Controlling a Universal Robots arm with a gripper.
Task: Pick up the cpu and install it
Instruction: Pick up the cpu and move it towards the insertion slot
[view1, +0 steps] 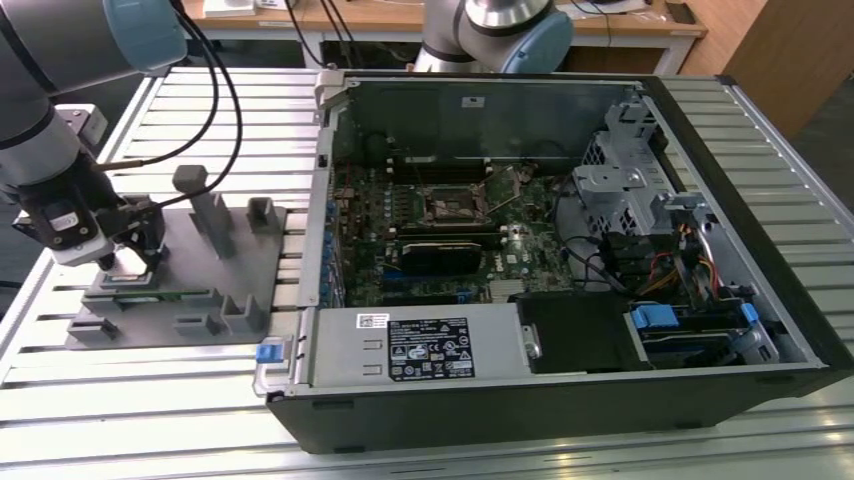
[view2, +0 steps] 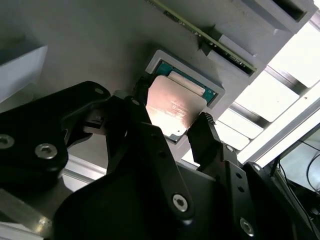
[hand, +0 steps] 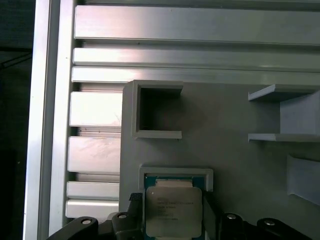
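Note:
The cpu (view2: 172, 107) is a flat square chip with a shiny silver top. It lies at a shallow square pocket (hand: 175, 173) of the grey fixture plate (view1: 187, 305), and a green strip of the chip's own board shows. My gripper (view2: 172, 114) stands straight over it, one black finger (view2: 136, 102) against one edge of the chip and the other finger (view2: 204, 127) against the opposite edge. In the first wrist view the cpu (hand: 173, 211) sits between the fingertips of the gripper (hand: 173, 216). In the exterior view the gripper (view1: 127, 262) is low over the plate's left end.
An open computer case (view1: 561, 400) lies at the exterior view's right, with the motherboard's black socket frame (view1: 451, 208) inside. Grey upright blocks (view1: 211, 215) rise from the fixture plate beside the gripper. A second arm's base (view1: 501, 35) stands behind the case. The slatted aluminium table (view1: 120, 400) lies beneath everything.

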